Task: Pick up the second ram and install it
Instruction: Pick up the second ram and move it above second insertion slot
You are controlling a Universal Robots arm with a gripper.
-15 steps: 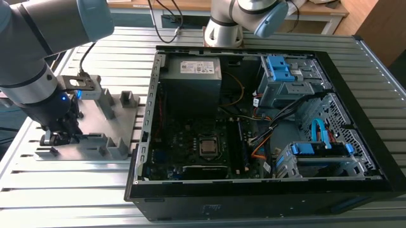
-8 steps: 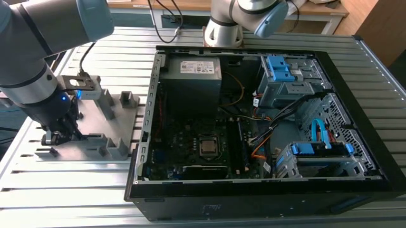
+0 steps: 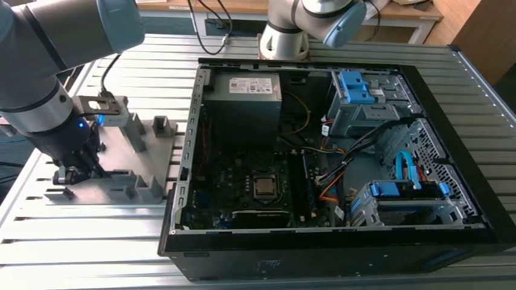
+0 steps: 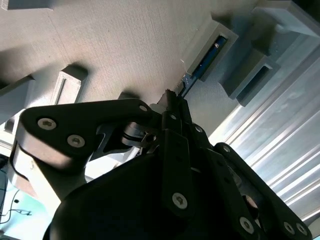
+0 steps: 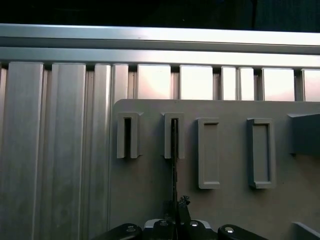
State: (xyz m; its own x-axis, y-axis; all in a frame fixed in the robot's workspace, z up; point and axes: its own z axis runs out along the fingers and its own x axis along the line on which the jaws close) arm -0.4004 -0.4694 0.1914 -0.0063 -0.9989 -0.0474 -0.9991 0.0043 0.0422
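Note:
The second ram (image 5: 174, 170) stands on its thin edge on the grey fixture plate (image 5: 150, 190), its far end in a slotted grey block (image 5: 174, 142). In the second wrist view the ram (image 4: 206, 60) looks dark blue-black inside that block. My gripper (image 5: 177, 210) sits over the stick's near end, with the black fingers (image 4: 172, 100) pinched together on it. In the exterior view the gripper (image 3: 79, 174) is low over the fixture plate (image 3: 121, 151), to the left of the open computer case (image 3: 339, 241).
Empty slotted blocks (image 5: 127, 136) (image 5: 208, 152) (image 5: 260, 152) flank the ram's block. The motherboard (image 3: 241, 169) with its CPU socket (image 3: 264, 186) lies in the case, among cables and blue drive cages (image 3: 359, 87). A second robot base (image 3: 284, 36) stands behind the case on the ribbed aluminium table (image 3: 81, 241).

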